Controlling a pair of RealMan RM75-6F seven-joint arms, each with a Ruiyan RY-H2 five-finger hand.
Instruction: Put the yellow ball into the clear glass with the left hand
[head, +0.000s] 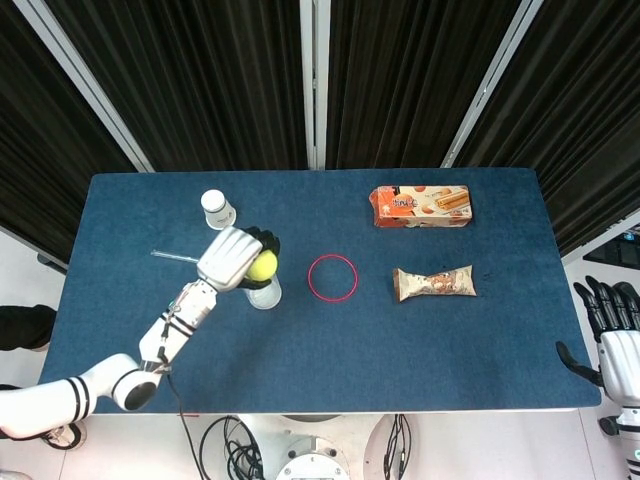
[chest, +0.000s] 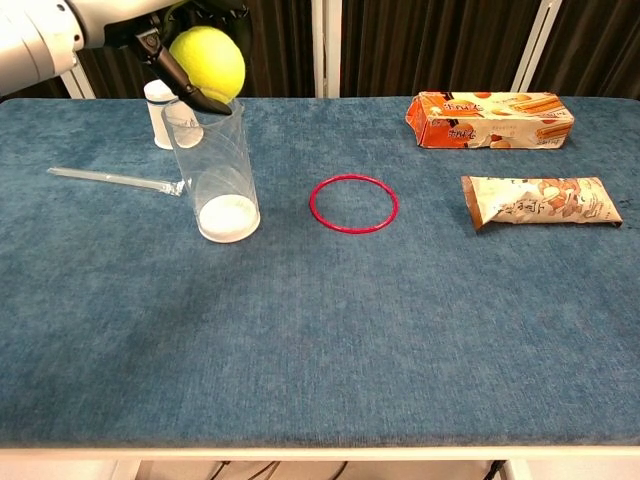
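The left hand (head: 231, 257) has its fingers (chest: 190, 88) clamped on the ball (chest: 207, 62) just above the glass (chest: 213, 168) rim. The right hand (head: 612, 322), well off from the glass, has fingers apart.

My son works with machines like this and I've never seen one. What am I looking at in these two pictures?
It is a robot with two arms ending in human-like hands, working at a blue table. One picture looks down from the robot's head, the other looks across from its chest.

The left hand holds a yellow ball just above a clear glass, where it is meant to go. The right hand hangs idle and open off the table's edge.

Also on the table are a small white cup, a wrapped straw, a red ring, an orange biscuit box and a snack packet.
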